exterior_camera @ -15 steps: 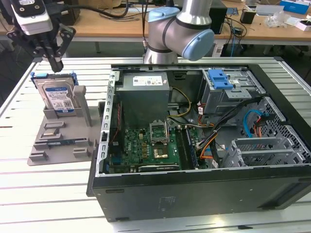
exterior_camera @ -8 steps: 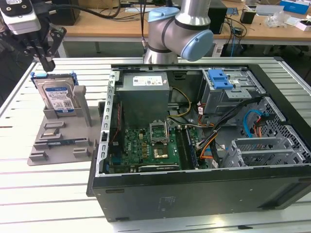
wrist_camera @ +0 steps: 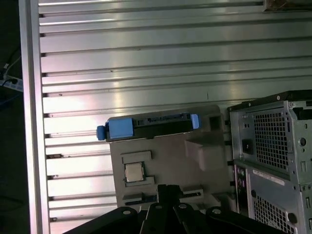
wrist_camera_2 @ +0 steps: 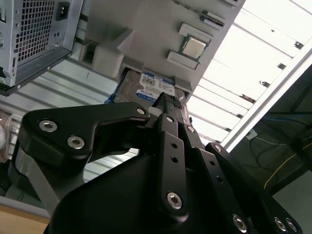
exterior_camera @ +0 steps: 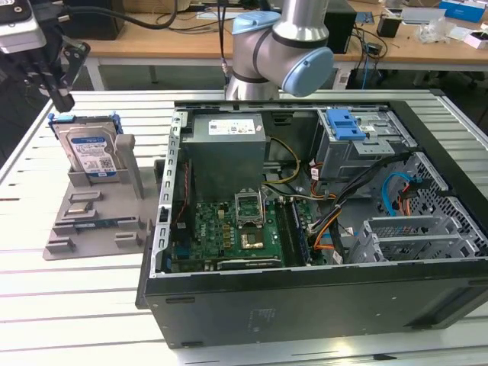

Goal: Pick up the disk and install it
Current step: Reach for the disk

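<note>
**Gripper over the racked disk, nothing in hold**

A slatted aluminium table (exterior_camera: 76, 305) carried everything. An open black computer case (exterior_camera: 305, 297) took up the exterior view's right, with its side panel off and a green board showing. A grey-and-blue robot arm (exterior_camera: 282, 53) rose behind the case. A grey moulded plastic stand (exterior_camera: 91, 221) sat on the table just beside the case wall, on the exterior view's left. Inside the case was a silver metal drive cage (exterior_camera: 358, 156) with a blue plastic latch (exterior_camera: 347, 123) on top, well apart from the stand. This was judged to be the install spot, and no drive was seen in it.

The disk (exterior_camera: 90, 149), a flat silver rectangular hard drive with a white-and-blue label in a blue plastic carrier, stood on edge in a slot of the stand. Its broad label face looked at the exterior camera and its thin edge pointed up. The lower part was hidden in the slot, so the long axis could not be told. In the first wrist view the disk (wrist_camera: 156, 124) showed as a narrow strip.

The black gripper (exterior_camera: 59, 95) hung above the disk, offset to the exterior view's left, apart and touching nothing. Whether it was open or shut could not be told, and nothing was seen in its hold. In the second wrist view the gripper (wrist_camera_2: 165, 102) lined up toward the disk (wrist_camera_2: 151, 85).

There was open air over the disk's top edge. The stand's taller post (exterior_camera: 131, 164) stood just beside the disk on the exterior view's right, with the case wall beyond it. The table edge lay near on the exterior view's left.
</note>
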`<control>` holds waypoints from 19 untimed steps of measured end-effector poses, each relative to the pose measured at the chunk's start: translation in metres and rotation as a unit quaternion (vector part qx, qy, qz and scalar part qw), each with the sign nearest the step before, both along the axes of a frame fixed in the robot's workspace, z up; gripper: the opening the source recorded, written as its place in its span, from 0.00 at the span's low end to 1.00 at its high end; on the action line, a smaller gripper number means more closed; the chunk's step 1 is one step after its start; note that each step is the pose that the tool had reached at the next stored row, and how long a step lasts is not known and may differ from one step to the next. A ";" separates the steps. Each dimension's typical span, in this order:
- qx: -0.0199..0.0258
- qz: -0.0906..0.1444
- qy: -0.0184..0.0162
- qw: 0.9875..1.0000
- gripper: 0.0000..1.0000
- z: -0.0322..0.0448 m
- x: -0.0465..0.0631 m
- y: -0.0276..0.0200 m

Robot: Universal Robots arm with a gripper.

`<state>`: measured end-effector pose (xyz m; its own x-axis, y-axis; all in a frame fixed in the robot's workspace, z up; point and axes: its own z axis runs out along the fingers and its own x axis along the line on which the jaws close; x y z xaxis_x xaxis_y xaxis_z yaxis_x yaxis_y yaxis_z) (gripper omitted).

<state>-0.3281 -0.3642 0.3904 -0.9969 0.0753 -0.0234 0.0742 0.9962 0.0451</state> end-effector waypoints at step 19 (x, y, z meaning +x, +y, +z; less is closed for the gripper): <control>0.000 0.000 0.000 1.000 0.11 -0.0018 -0.032 0.0141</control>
<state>-0.3599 -0.3501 0.3886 -0.9969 0.0753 -0.0233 0.0742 0.9962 0.0451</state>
